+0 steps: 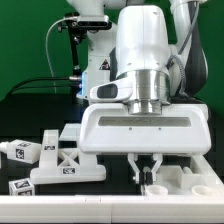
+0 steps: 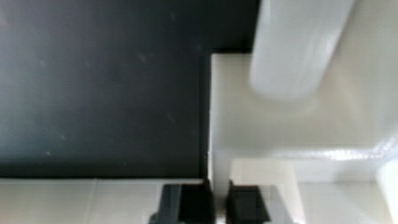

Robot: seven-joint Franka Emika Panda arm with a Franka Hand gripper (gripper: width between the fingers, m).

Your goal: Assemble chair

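Gripper (image 1: 148, 172): low over the table, pointing down, at the ext. view's right. Jaws squeezed tight, almost no gap.
Fingers (image 2: 180, 205): black, side by side in the wrist view. A thin pale line shows btw them. Can't tell if they pinch sth.
Big chair piece (image 1: 190, 185): white, chunky, lies flat on the table right under the gripper, ext. view's right.
White chair part (image 2: 311, 150): seen close in the wrist view. Its straight edge runs right up to the fingers.
Round post (image 2: 294, 45): fat, white, smooth, by that part. Can't tell if it's joined on.
Cross panel (image 1: 66, 166): white w/ an X shape in it, lies flat at the ext. view's left. Near the gripper, not touching it.
Tagged block (image 1: 22, 150): small, white, w/ a black-and-white square. Far at the ext. view's left, beside the cross panel.
Other tagged block (image 1: 20, 186): same kind, nearer the camera.
Table (image 2: 89, 90): dark, nearly black.
Arm (image 1: 140, 50): big, white, fills the middle of the ext. view.
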